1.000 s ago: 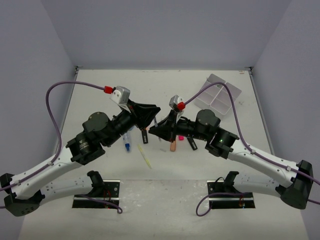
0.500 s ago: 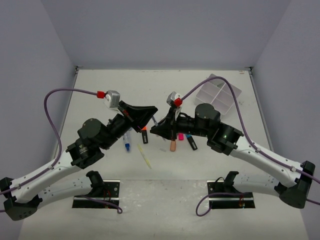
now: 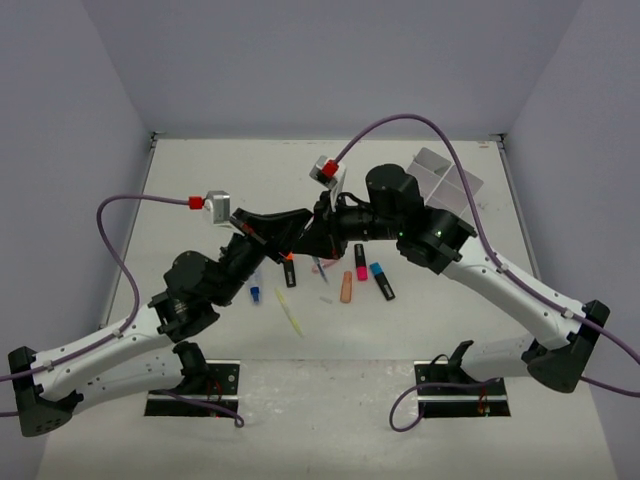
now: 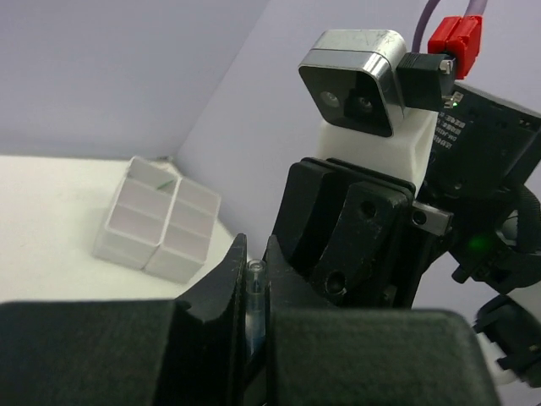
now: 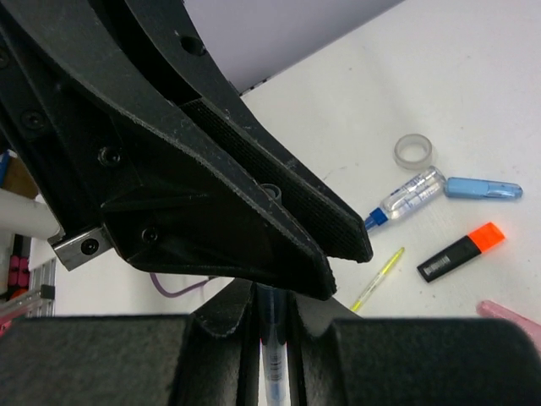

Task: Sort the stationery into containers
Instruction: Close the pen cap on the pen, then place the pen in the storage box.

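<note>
White four-compartment tray [image 4: 135,247] (far right corner)

We can see only a sliver of the pen [image 4: 254,283] in the left gripper [image 4: 256,247]; the right arm [image 3: 440,235] hides the near left part of the tray [image 3: 435,162].

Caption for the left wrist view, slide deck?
Left gripper shut on a thin clear pen, right wrist camera facing it, white divided tray behind.

The divided tray [image 4: 156,233] is shown white. The highlighter [image 5: 461,251] is coloured black with an orange cap; the marker [image 5: 482,188] is tinted blue, the tape roll [image 5: 414,150] clear, the thin pen [image 5: 379,277] yellow. The clear pen [image 5: 272,355] is cored with blue.
</note>
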`<state>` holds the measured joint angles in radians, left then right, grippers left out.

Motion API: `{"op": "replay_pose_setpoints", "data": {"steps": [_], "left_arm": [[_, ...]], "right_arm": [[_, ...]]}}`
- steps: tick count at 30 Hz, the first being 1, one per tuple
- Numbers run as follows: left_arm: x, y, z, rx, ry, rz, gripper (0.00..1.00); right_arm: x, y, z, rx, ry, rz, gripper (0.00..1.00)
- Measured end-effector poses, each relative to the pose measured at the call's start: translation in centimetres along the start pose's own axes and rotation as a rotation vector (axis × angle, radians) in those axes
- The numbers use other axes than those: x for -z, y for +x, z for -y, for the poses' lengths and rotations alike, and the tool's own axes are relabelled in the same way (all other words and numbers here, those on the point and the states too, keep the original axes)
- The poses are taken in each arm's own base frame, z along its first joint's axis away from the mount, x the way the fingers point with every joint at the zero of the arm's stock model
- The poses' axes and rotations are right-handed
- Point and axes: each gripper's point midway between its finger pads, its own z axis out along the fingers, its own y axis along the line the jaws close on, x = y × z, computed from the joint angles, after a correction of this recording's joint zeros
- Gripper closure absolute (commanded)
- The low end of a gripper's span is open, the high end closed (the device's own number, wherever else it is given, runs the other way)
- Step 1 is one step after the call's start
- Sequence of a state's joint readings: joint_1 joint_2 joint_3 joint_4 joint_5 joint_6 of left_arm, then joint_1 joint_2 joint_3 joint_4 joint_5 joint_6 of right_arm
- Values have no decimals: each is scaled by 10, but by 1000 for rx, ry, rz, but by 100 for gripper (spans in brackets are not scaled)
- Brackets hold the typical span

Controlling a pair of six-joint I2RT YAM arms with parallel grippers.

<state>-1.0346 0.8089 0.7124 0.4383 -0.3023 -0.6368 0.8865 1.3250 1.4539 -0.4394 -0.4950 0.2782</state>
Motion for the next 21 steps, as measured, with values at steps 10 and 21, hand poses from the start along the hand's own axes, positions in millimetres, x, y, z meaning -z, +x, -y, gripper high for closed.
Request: {"op": "replay_pose_setpoints", "data": {"steps": [10, 21], "left_arm": [[-25, 18, -17, -413, -179, -310, 21], [-16, -43, -38, -343, -624, -169, 0]], "right_arm": [[-11, 11, 32, -2, -24, 217, 100], [47, 20, 214, -163, 645, 404, 100]]}}
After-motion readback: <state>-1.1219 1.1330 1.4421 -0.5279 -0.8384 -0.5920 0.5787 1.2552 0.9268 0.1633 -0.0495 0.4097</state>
